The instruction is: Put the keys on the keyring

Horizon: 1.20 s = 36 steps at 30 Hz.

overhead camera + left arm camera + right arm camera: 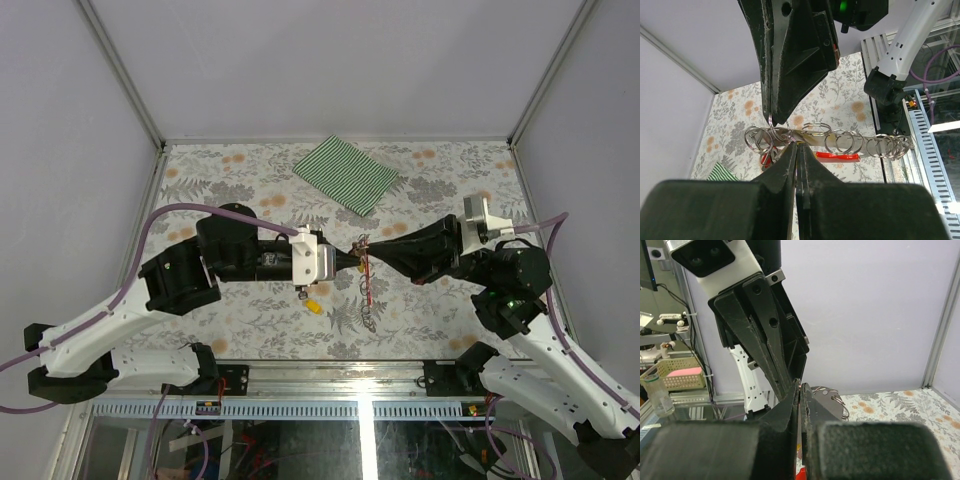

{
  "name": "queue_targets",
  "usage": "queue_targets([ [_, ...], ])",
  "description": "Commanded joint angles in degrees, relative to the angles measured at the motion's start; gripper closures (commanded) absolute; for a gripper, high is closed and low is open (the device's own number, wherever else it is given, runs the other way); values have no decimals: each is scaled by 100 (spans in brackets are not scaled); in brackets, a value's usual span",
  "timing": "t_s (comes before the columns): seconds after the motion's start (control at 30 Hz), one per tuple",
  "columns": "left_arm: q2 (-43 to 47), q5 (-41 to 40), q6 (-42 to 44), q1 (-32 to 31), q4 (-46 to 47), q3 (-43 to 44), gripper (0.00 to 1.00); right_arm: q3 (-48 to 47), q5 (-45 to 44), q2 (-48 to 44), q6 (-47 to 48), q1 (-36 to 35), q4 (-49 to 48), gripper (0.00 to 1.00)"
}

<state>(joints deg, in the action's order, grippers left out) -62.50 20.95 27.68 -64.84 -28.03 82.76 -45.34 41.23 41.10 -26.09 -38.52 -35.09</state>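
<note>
- Keyring hangs in the air between the two claw tips, with its red strap and chain drooping just under them.
- Right gripper is clamped on one silver ring – I judge to keep it steady for threading.
- Left gripper is pressed shut at the same row of rings; what it nips I cannot tell.
- Yellow key lies on table just below the left claw; striped cloth is far beyond both – it blocks nothing.

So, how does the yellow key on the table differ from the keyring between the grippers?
The yellow key has a yellow head; the keyring has a red strap and silver rings. The key is short; the keyring is much longer. The key lies free on the table; the right gripper pinches the keyring. Both are near the table's middle.
</note>
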Motion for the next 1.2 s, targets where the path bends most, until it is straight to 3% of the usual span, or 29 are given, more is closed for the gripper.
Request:
queue_targets([
  [0.0, -4, 55, -148, -32, 415, -100, 100, 17, -690, -17, -147, -23, -787, 100],
  [0.27, 86, -77, -319, -30, 711, -264, 96, 107, -706, -48, -10, -24, -675, 100],
  [0.6, 873, -528, -1008, -34, 2148, -1132, 75, 245, -163, -231, 445, -24, -707, 100],
  [0.8, 973, -649, -1137, -34, 2545, -1356, 68, 230, 13, -237, 441, -24, -797, 100],
  [1.17, 770, -238, -1192, -33, 2598, -1352, 65, 249, 331, -260, 342, -24, -1174, 100],
])
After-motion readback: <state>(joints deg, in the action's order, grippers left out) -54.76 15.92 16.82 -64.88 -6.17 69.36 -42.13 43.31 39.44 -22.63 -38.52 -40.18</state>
